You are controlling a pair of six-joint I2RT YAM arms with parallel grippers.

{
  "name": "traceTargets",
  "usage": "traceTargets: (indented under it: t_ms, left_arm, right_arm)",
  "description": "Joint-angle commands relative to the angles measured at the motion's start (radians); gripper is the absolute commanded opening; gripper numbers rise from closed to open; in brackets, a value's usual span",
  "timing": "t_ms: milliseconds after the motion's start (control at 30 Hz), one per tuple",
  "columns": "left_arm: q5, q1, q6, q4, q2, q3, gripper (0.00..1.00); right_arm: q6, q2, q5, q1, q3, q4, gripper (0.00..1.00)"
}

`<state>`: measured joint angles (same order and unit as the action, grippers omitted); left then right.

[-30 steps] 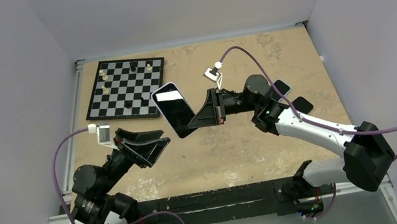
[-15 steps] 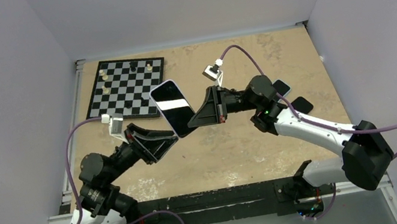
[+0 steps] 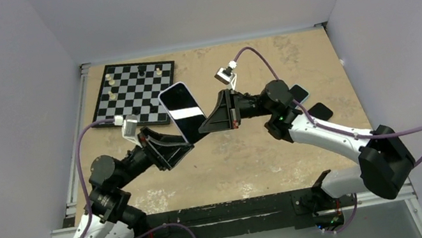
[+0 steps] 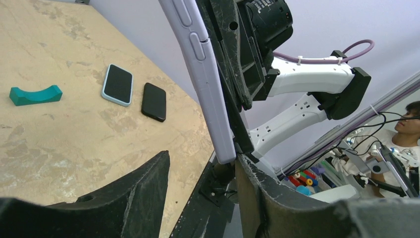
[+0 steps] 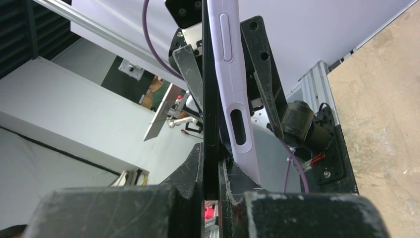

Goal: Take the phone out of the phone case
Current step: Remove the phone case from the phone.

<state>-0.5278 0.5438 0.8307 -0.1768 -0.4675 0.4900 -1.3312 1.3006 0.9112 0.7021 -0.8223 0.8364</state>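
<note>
Right gripper [image 3: 201,128] clamped shut on black-screened phone [image 3: 183,110] in lilac soft phone case [image 4: 203,74]. Phone held tilted in air above tan table [image 3: 295,59], near black-and-white chessboard [image 3: 127,97]. Left gripper [image 4: 203,161] half open, holding nothing, fingers straddling case's bottom corner; contact unclear.

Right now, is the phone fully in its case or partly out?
Partly out: the right wrist view shows the lilac case angling away from the phone pinched by the right gripper.
</note>
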Motion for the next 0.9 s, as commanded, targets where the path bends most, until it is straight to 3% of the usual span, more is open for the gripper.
traceTargets:
  t_ms: [0, 167, 333, 433, 500, 567, 667, 733, 867]
  left_arm:
    - [0.056, 0.0, -0.011, 0.034, 0.004, 0.054, 0.51]
    - [0.16, 0.0, -0.016, 0.105, -0.015, 0.07, 0.4]
    - [0.201, 0.0, 0.016, 0.057, -0.04, 0.084, 0.47]
    - [0.219, 0.001, 0.02, 0.05, -0.052, 0.099, 0.45]
    - [0.228, 0.0, 0.02, 0.056, -0.057, 0.105, 0.35]
    - [0.253, 0.0, 0.019, 0.091, -0.056, 0.11, 0.17]
    - [0.4, 0.0, 0.059, 0.334, -0.044, 0.124, 0.0]
    - [0.547, 0.0, 0.132, 0.535, -0.039, 0.139, 0.0]
    - [0.653, 0.0, 0.137, 0.699, -0.068, 0.131, 0.0]
  right_arm:
    - [-0.026, -0.01, 0.011, 0.014, -0.033, 0.125, 0.0]
    - [-0.021, -0.014, 0.004, 0.048, -0.03, 0.12, 0.0]
    - [-0.012, 0.01, -0.01, 0.075, -0.021, 0.128, 0.0]
    - [-0.024, 0.026, -0.011, 0.085, -0.011, 0.156, 0.0]
    - [-0.023, 0.027, -0.011, 0.088, -0.003, 0.164, 0.0]
    - [0.013, 0.019, -0.017, 0.088, 0.001, 0.134, 0.0]
    - [0.125, 0.0, -0.04, 0.086, -0.015, -0.036, 0.0]
    - [0.21, -0.017, -0.071, 0.079, -0.029, -0.165, 0.0]
    - [0.388, -0.084, -0.176, 0.034, -0.037, -0.441, 0.0]
